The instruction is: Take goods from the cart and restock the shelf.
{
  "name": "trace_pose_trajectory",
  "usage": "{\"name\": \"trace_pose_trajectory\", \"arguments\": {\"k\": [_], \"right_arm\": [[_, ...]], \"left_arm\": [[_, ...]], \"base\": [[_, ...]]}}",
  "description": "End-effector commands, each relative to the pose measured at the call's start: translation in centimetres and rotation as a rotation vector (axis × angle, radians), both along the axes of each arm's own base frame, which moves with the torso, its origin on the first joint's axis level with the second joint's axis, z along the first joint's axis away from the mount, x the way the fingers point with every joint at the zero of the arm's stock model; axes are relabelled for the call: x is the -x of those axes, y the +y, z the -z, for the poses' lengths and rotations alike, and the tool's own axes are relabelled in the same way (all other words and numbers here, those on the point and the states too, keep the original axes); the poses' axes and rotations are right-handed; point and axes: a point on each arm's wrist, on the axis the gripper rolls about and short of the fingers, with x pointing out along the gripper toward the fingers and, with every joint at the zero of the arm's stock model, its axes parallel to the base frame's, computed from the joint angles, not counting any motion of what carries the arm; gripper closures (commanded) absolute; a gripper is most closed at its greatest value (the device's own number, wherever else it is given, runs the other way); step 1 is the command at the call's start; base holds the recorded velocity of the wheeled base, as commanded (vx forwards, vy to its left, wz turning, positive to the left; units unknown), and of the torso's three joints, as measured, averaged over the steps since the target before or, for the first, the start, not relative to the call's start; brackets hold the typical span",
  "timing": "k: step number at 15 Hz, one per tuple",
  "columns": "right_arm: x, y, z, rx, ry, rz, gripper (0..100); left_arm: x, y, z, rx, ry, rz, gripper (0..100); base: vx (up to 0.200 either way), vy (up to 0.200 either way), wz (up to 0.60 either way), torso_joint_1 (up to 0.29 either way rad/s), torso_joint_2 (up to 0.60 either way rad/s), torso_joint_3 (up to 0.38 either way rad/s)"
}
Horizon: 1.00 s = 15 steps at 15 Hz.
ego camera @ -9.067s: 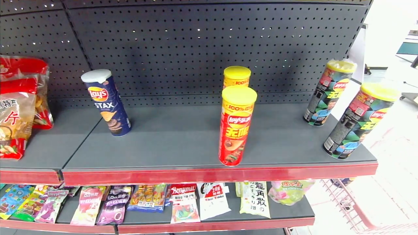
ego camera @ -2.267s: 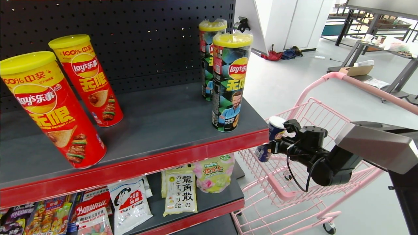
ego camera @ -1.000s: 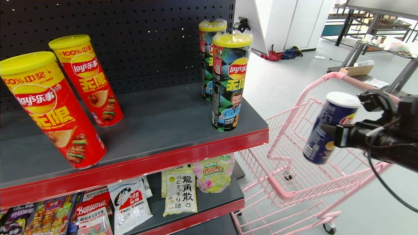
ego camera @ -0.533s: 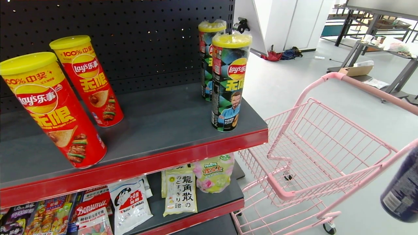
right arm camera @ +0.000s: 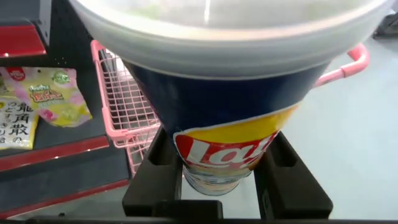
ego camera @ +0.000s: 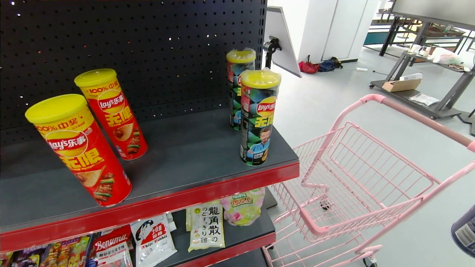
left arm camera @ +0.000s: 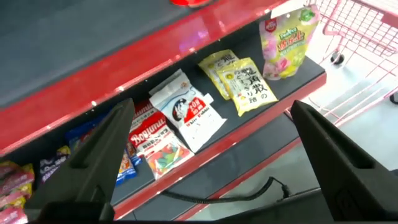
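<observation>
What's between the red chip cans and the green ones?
Nothing. In the head view, the grey shelf is bare between the red cans and the green cans.

The left pincer (left arm camera: 211, 109) is spread wide, while the right pincer (right arm camera: 221, 183) grips a blue can (right arm camera: 217, 102).

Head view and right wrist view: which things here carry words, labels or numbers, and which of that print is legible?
Front red can: logo, number, large characters; legible, left unquoted.
Rear red can: same print.
Front green-black can: logo, characters; legible.
Pale packet on the lower shelf: large black characters legible, small print not.
Blue can: logo partly shown; side label too small.
</observation>
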Motion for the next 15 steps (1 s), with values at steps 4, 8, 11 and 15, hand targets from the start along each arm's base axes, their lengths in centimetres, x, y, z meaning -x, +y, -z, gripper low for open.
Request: {"name": "trace_pose_trajectory", "arguments": {"k": [4, 8, 11, 15], "right_arm": [[-0.1, 0.0, 0.0, 0.000, 0.004, 0.002, 100], [-0.8, 0.0, -0.1, 0.001, 0.024, 0.004, 100], [-1.4, 0.0, -0.6, 0.002, 0.027, 0.003, 100], [-1.5, 0.0, -0.4, 0.000, 0.035, 0.002, 100]], "left_arm": [[0.2, 0.0, 0.3, -0.003, -0.015, -0.007, 0], [0.2, 0.0, 0.3, -0.004, -0.015, -0.009, 0], [0.1, 0.0, 0.4, -0.004, -0.012, -0.009, 0], [0.1, 0.0, 0.5, -0.005, -0.009, -0.009, 0]], "base": [[0.000, 0.000, 0.00, 0.177, -0.42, -0.258], [0.000, 0.000, 0.00, 0.159, -0.38, -0.223], [0.000, 0.000, 0.20, 0.043, -0.10, -0.058], [0.000, 0.000, 0.60, 0.007, -0.01, -0.002]]}}
